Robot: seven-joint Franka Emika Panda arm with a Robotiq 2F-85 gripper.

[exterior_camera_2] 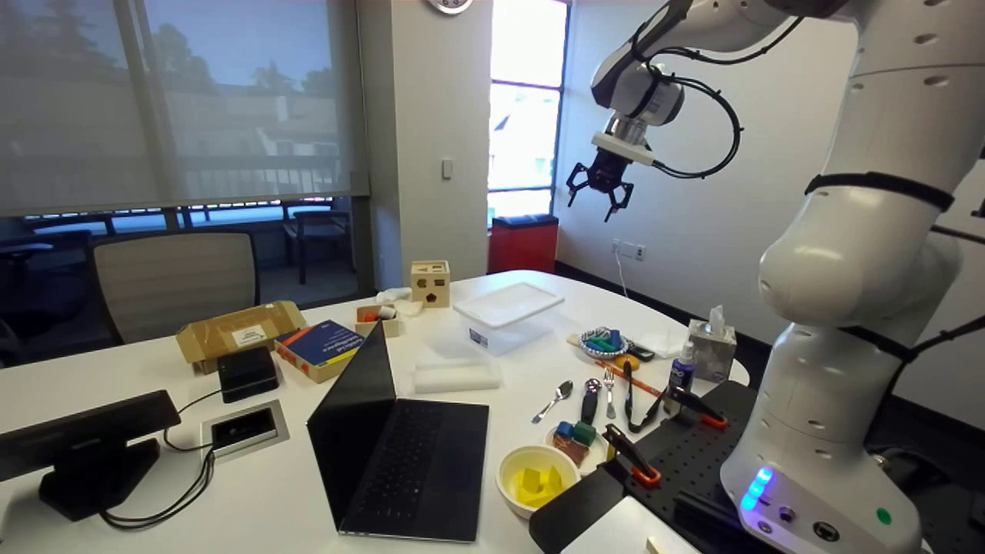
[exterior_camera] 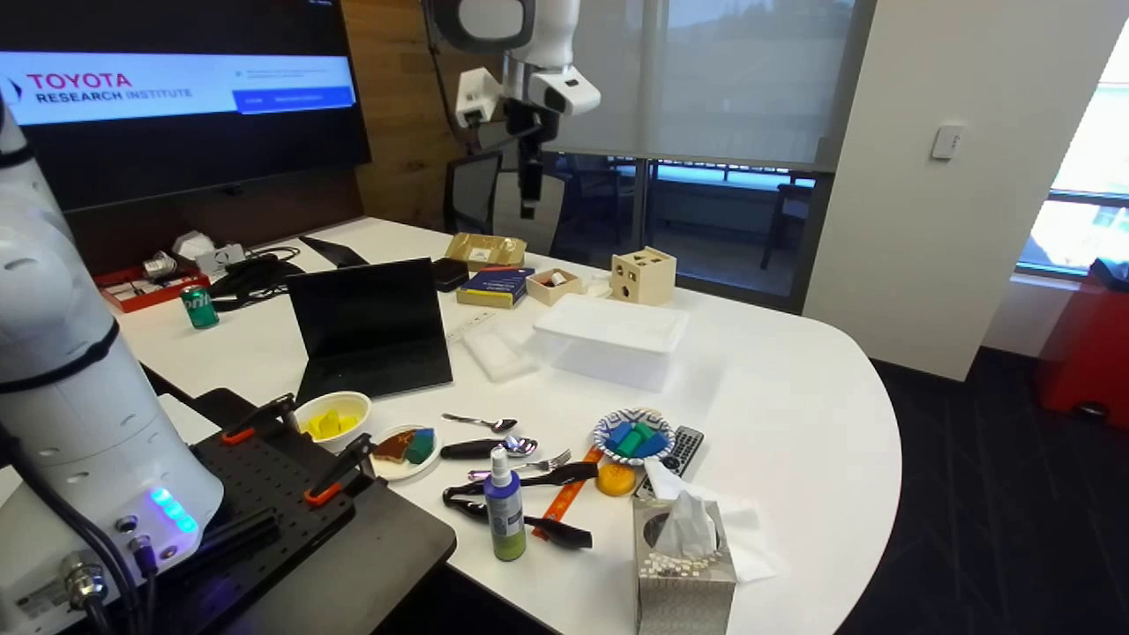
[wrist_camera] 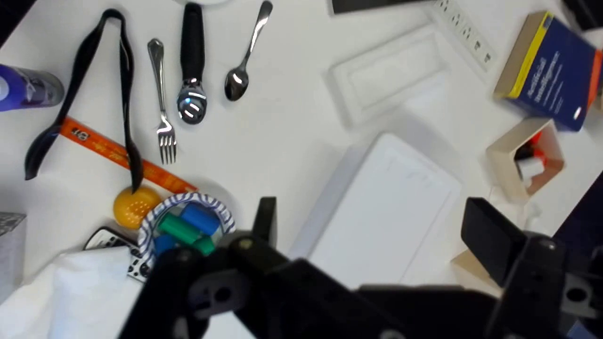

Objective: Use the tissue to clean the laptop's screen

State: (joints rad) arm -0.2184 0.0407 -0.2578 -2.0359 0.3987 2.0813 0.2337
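The black laptop stands open on the white table, its dark screen point(exterior_camera: 366, 309) upright; the screen point(exterior_camera_2: 350, 431) and keyboard point(exterior_camera_2: 419, 454) also show in an exterior view. A patterned tissue box point(exterior_camera: 684, 586) stands near the table edge with a white tissue point(exterior_camera: 691, 529) sticking out of its top. A loose white tissue point(exterior_camera: 750, 547) lies spread beside the box; it also shows in the wrist view point(wrist_camera: 89, 287). My gripper point(exterior_camera_2: 590, 208) is open and empty, high above the table. In the wrist view my gripper point(wrist_camera: 377, 226) has its fingers wide apart over the lidded plastic box.
The lidded plastic box point(exterior_camera: 609, 344) stands mid-table. A spray bottle point(exterior_camera: 505, 511), black tongs point(exterior_camera: 529, 498), cutlery and a patterned bowl point(exterior_camera: 633, 437) of blocks lie near the tissues. A bowl point(exterior_camera_2: 537, 481) of yellow pieces sits by the laptop. A wooden cube point(exterior_camera_2: 430, 285) stands farther back.
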